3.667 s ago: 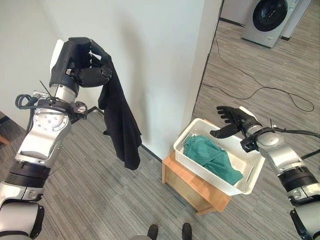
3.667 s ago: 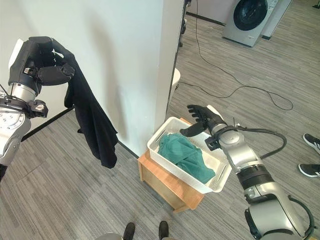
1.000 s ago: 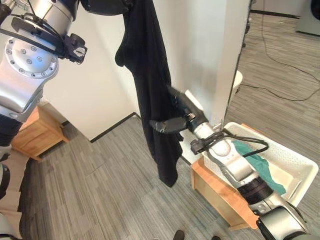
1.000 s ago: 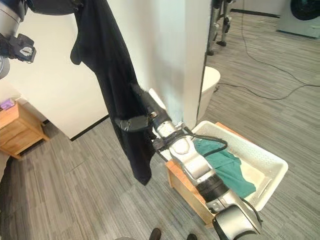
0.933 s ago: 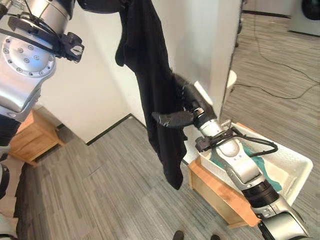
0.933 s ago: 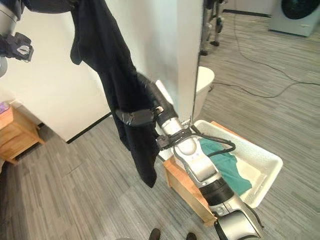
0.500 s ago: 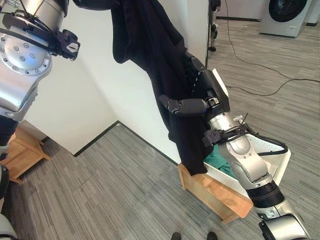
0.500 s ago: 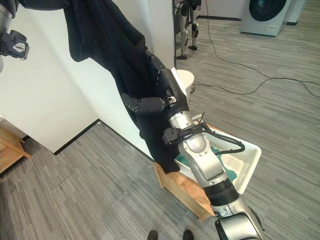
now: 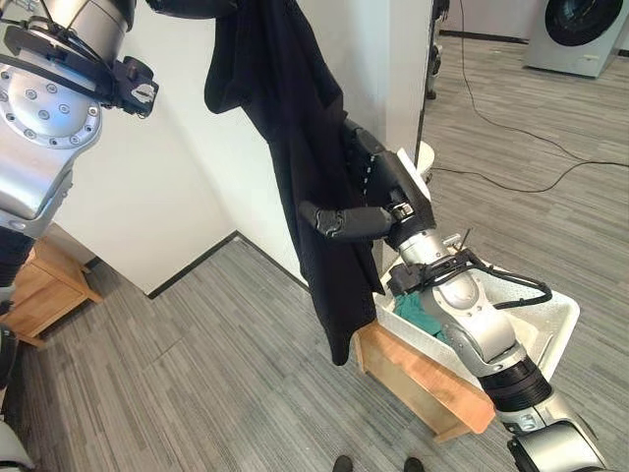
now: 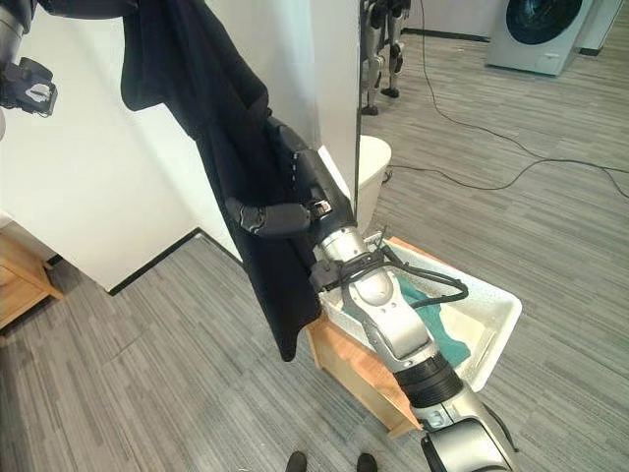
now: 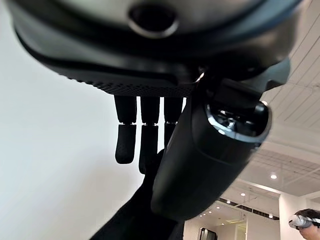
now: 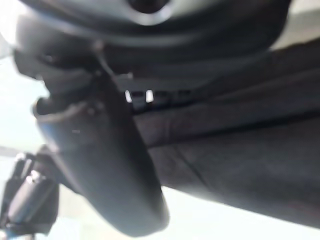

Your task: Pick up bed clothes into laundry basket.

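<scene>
A long black garment [image 9: 310, 167] hangs from my left hand [image 9: 187, 6], which is raised at the top edge and shut on its upper end; the left wrist view shows the curled fingers [image 11: 142, 137] with black cloth [image 11: 135, 220] below them. My right hand [image 9: 385, 192] reaches up to the garment's middle, fingers straight against the cloth and thumb [image 9: 334, 218] stuck out in front of it. The garment's lower tip [image 9: 339, 349] dangles just left of the white laundry basket [image 9: 555, 320]. A green cloth [image 9: 421, 310] lies inside the basket.
The basket sits on a low wooden stand [image 9: 423, 374] beside a white wall corner [image 9: 403, 88]. Another wooden piece [image 9: 39, 290] stands at the left. A washing machine [image 9: 580, 34] is far back right. A person wearing a headset [image 11: 300, 220] shows in the left wrist view.
The camera has shifted. My right hand left the basket rim and came up against the hanging garment. In the last half second the garment's lower end swung left, off the basket's side.
</scene>
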You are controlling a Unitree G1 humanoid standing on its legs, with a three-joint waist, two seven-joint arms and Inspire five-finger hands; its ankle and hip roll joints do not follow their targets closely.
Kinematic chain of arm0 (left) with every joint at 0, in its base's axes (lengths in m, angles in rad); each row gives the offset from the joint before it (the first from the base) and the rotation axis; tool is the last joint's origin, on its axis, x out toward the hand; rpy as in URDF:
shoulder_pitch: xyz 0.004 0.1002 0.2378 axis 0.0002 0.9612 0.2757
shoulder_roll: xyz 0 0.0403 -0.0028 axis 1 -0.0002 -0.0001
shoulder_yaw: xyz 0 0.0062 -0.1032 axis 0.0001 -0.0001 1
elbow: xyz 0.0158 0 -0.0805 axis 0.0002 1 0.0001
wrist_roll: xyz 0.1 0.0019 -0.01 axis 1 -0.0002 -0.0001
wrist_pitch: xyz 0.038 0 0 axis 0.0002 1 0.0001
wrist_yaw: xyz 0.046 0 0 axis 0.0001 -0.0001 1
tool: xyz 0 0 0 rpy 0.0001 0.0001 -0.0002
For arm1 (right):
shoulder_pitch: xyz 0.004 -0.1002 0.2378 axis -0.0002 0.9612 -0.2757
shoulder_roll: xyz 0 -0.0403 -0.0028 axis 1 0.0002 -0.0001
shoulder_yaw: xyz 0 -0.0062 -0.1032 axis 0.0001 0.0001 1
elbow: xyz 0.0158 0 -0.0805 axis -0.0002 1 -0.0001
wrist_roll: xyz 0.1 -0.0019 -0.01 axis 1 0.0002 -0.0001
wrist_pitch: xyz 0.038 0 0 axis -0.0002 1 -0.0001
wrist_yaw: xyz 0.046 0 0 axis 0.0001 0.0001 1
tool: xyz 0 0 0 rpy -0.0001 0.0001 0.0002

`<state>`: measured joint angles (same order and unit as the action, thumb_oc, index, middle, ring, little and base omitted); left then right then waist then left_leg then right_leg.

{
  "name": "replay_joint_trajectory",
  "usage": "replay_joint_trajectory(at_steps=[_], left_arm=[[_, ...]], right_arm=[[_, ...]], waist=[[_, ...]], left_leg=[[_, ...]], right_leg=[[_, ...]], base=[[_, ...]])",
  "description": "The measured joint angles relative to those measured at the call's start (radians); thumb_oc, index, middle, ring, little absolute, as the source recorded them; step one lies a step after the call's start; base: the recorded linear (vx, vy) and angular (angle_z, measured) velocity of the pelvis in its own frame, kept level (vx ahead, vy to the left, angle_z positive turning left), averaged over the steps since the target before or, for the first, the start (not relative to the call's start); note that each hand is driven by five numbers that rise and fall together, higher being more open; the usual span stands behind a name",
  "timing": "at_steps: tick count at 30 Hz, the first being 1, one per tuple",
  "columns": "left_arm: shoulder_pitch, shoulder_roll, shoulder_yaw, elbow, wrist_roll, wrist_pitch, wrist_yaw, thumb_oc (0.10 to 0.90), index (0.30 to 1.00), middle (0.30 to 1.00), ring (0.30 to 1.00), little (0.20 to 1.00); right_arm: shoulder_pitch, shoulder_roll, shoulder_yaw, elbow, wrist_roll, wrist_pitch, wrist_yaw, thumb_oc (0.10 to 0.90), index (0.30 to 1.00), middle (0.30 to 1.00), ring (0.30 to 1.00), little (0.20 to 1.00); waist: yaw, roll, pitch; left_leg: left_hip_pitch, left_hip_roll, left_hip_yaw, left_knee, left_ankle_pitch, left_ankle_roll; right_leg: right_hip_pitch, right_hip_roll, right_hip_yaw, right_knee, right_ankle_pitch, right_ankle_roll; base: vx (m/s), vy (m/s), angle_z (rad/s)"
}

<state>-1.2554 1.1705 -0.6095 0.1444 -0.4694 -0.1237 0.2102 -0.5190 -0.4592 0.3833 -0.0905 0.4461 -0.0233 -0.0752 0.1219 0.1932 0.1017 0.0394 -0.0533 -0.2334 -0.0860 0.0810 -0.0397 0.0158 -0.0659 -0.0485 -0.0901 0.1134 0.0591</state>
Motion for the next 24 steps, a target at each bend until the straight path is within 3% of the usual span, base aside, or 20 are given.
replay_joint_trajectory(at_steps=[9, 17, 23, 24], left_arm=[[-0.200, 0.003, -0.130, 0.003, -0.002, -0.003, 0.000, 0.400, 0.300, 0.300, 0.300, 0.300], [-0.336, 0.004, -0.172, -0.001, -0.002, -0.032, 0.002, 0.400, 0.300, 0.300, 0.300, 0.300], [-0.349, 0.004, -0.178, -0.004, -0.002, -0.045, 0.002, 0.400, 0.300, 0.300, 0.300, 0.300], [-0.349, 0.004, -0.178, -0.004, -0.002, -0.045, 0.002, 0.400, 0.300, 0.300, 0.300, 0.300]], right_arm=[[-0.035, 0.040, 0.134, 0.324, -0.009, 0.069, 0.007, 0.800, 0.900, 0.900, 0.900, 0.900], [-0.036, 0.042, 0.161, 0.348, -0.009, 0.087, 0.009, 0.800, 0.900, 0.900, 0.900, 0.900], [-0.037, 0.056, 0.162, 0.349, -0.006, 0.087, 0.010, 0.800, 0.900, 0.900, 0.900, 0.900], [-0.037, 0.057, 0.162, 0.349, -0.006, 0.087, 0.010, 0.585, 0.578, 0.578, 0.578, 0.578]], waist=[[0.036, -0.004, -0.001], [0.041, -0.003, -0.001], [0.041, -0.003, -0.002], [0.041, -0.003, -0.002]], left_leg=[[-0.001, -0.004, -0.027, 0.000, 0.003, 0.002], [-0.005, -0.017, -0.036, 0.000, 0.005, 0.004], [-0.004, -0.016, -0.032, 0.000, 0.005, 0.004], [-0.004, -0.015, -0.032, 0.000, 0.005, 0.004]], right_leg=[[0.010, -0.005, -0.024, 0.000, -0.003, 0.002], [0.010, -0.013, -0.030, 0.000, -0.007, 0.009], [0.008, -0.013, -0.027, 0.000, -0.007, 0.009], [0.008, -0.013, -0.027, 0.000, -0.007, 0.009]], base=[[0.00, 0.010, 0.09], [0.00, 0.005, 0.04], [0.00, 0.000, 0.00], [0.00, 0.000, 0.00]])
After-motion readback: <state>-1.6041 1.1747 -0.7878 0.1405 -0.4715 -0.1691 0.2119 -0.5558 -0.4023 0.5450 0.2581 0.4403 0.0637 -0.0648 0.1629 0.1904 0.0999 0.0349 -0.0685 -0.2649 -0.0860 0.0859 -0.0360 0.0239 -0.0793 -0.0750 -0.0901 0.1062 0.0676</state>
